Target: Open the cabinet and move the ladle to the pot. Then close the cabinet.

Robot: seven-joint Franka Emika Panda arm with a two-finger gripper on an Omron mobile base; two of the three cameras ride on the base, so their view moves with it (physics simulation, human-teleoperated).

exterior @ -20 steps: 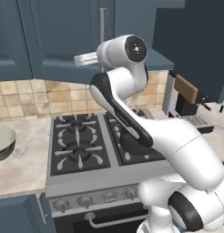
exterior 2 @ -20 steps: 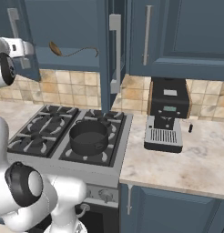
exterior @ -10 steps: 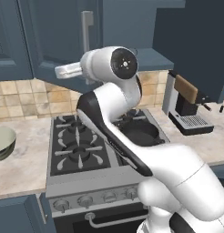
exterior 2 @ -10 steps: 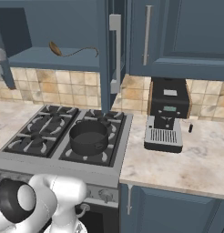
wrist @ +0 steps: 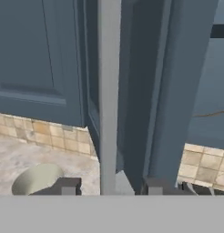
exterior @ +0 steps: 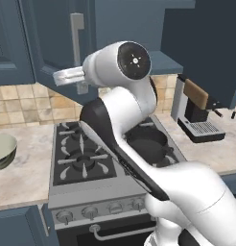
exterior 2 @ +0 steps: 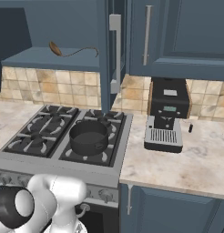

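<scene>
The cabinet point(exterior 2: 22, 32) stands open, both doors swung out. On its shelf lies the ladle point(exterior 2: 73, 51), copper bowl to the left and thin wire handle to the right. The dark pot point(exterior 2: 89, 136) sits on the stove's front right burner; my arm half hides the pot point(exterior: 151, 146) in the left base view. My gripper point(exterior: 67, 77) is at the lower end of the left door's silver handle point(exterior: 76, 48). In the hand view the gripper point(wrist: 111, 186) is open, with the handle point(wrist: 108, 91) between its fingertips and a gap on each side.
A pale green bowl point(exterior: 2, 151) rests on the counter left of the stove point(exterior: 81, 158). A coffee machine point(exterior 2: 166, 118) stands on the right counter. The open right door point(exterior: 206, 48) juts out over the stove's right side.
The left door has swung further open to the left, and my hand has followed its handle. The arm's upper part has left the right base view.
</scene>
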